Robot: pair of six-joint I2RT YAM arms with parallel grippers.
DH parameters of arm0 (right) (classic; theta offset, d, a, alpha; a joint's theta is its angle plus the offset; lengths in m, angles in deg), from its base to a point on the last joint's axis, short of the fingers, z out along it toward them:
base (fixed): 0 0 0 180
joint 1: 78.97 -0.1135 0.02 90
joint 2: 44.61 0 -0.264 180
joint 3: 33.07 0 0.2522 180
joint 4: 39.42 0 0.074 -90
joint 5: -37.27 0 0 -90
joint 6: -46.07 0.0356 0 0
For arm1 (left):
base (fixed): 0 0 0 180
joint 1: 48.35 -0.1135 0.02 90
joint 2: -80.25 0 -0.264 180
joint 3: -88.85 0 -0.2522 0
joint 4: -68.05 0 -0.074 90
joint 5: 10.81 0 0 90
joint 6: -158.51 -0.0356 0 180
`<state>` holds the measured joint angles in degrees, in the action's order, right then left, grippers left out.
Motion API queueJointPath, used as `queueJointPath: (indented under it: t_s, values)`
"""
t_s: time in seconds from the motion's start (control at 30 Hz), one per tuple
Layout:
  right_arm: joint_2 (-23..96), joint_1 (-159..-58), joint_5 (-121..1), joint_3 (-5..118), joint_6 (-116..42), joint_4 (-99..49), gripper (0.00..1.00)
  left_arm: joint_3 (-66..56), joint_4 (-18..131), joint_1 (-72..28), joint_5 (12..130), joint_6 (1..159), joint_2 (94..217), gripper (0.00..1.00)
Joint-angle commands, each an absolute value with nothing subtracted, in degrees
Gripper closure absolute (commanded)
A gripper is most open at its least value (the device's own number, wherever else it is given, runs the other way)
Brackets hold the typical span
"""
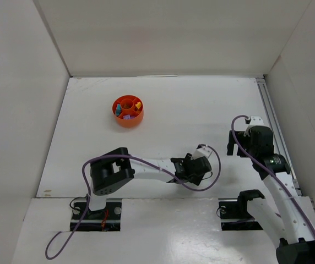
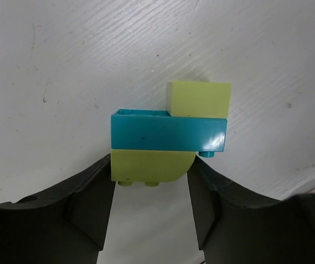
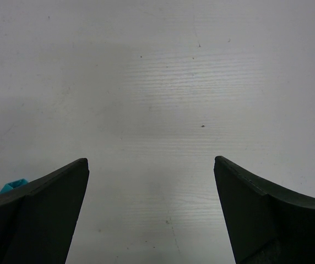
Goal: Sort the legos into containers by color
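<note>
My left gripper (image 2: pixel 151 176) is shut on a lime green brick (image 2: pixel 149 166), its fingers pressing on both sides. A cyan brick (image 2: pixel 168 133) is joined to it, and a pale yellow-green brick (image 2: pixel 199 99) is joined beyond that. The stack is low over the white table. In the top view the left gripper (image 1: pixel 192 171) is at the near middle and hides the stack. My right gripper (image 3: pixel 151 165) is open and empty over bare table; in the top view it (image 1: pixel 235 144) is at the right. The orange-red dish (image 1: pixel 128 120) stands toward the back, a little left of centre, with several bricks inside.
A small cyan piece (image 3: pixel 13 186) peeks out beside the right gripper's left finger. White walls enclose the table on the left, back and right. A rail (image 1: pixel 273 118) runs along the right edge. A purple cable (image 1: pixel 146 163) loops over the left arm.
</note>
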<state>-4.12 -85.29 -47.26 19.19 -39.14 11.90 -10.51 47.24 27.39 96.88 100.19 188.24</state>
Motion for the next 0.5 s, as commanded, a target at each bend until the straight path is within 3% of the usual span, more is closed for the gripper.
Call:
queueJointPath:
  t_s: [0.0,0.2,0.3,0.47]
  values:
    - [-4.7,-84.9,-47.1,19.5,-38.7,11.5,0.0,-10.7,51.2,27.4,96.5,98.0,188.0,0.52]
    - [-4.7,-84.9,-54.4,18.5,-44.8,8.4,0.0,-11.2,52.3,27.4,99.8,94.7,185.2,0.7]
    - [-6.0,-84.9,-63.4,17.9,-48.7,5.5,0.0,-14.4,53.7,27.4,102.2,92.2,181.9,0.71]
    - [-8.8,-84.9,-66.7,17.3,-50.4,4.7,0.0,-18.8,55.9,26.9,106.3,86.4,173.5,0.71]
